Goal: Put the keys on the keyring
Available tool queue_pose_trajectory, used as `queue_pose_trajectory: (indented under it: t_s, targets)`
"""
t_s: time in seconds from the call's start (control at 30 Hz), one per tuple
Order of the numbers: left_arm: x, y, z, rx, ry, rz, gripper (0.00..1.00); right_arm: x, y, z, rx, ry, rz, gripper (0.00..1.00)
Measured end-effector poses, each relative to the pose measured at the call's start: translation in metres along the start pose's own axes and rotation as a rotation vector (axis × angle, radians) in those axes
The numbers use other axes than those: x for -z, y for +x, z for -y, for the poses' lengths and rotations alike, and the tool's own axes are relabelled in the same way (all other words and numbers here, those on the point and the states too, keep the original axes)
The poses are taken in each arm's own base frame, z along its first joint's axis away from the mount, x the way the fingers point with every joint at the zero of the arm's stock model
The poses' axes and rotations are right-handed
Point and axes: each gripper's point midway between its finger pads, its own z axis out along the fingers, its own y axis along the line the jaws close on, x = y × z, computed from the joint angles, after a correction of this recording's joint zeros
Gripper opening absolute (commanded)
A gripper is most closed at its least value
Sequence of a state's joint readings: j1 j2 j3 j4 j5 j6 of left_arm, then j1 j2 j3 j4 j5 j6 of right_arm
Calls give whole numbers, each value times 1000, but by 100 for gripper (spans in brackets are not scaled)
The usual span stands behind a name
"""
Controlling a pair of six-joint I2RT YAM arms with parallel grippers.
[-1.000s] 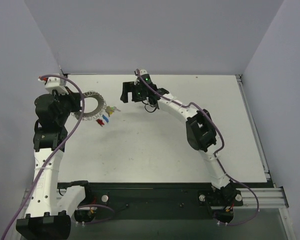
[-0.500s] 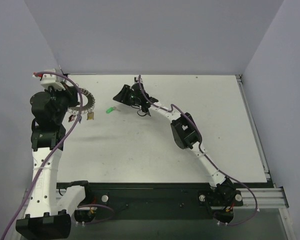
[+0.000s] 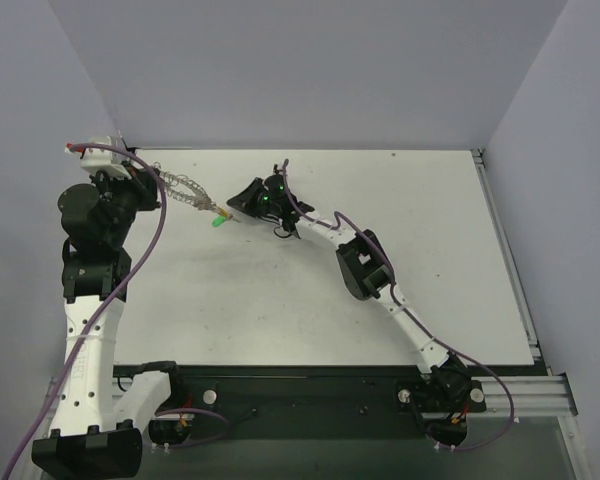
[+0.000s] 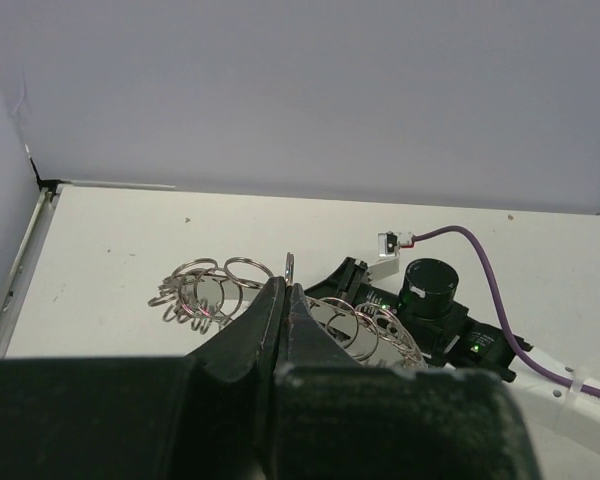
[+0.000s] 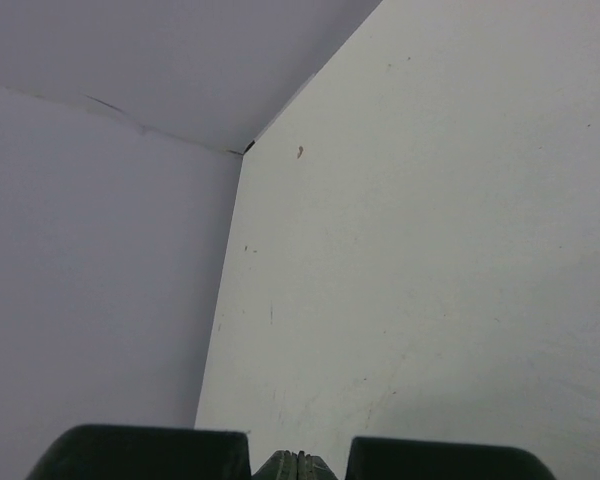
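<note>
The left gripper [image 3: 148, 186] was clenched on the keyring [image 3: 190, 193], pinching its wire rim between fingers pressed together; in the left wrist view the coiled loops fanned out on both sides of the closed tips, one bunch to the left [image 4: 202, 292] and another to the right, with a thin metal sliver standing up just above the pinch. From above, the keyring was at the far left of the table [image 3: 430, 220], reaching from the left gripper toward the right gripper [image 3: 242, 200] and seen nearly edge-on; whether it touched the table could not be told. A green key [image 3: 218, 221] lay just beside the keyring's outer end and right by the right gripper's tip; whether it touched either was too small to tell. The right wrist view caught only the lower edge of its fingers against bare table and wall; that gripper was clenched, but whether it was grasping anything could not be told.
</note>
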State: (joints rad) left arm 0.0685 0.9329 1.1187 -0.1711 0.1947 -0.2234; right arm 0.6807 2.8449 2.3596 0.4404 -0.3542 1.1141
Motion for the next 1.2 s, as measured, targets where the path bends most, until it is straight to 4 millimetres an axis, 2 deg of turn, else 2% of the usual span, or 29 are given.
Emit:
queue_pose_trajectory:
  t_s: [0.23, 0.53, 0.8, 0.93, 1.2]
  targets:
    - [0, 1, 2, 0, 15, 1, 0, 1, 11, 0, -32, 5, -43, 0]
    - [5, -2, 6, -2, 26, 12, 0, 3, 43, 5, -67, 56, -133, 0]
    - [15, -10, 10, -7, 38, 41, 0, 8, 54, 9, -135, 40, -184, 0]
    - [22, -15, 13, -10, 42, 58, 0, 21, 54, 14, -170, 64, -203, 0]
    - [34, -19, 17, -10, 47, 78, 0, 65, 60, 25, -213, 152, -252, 0]
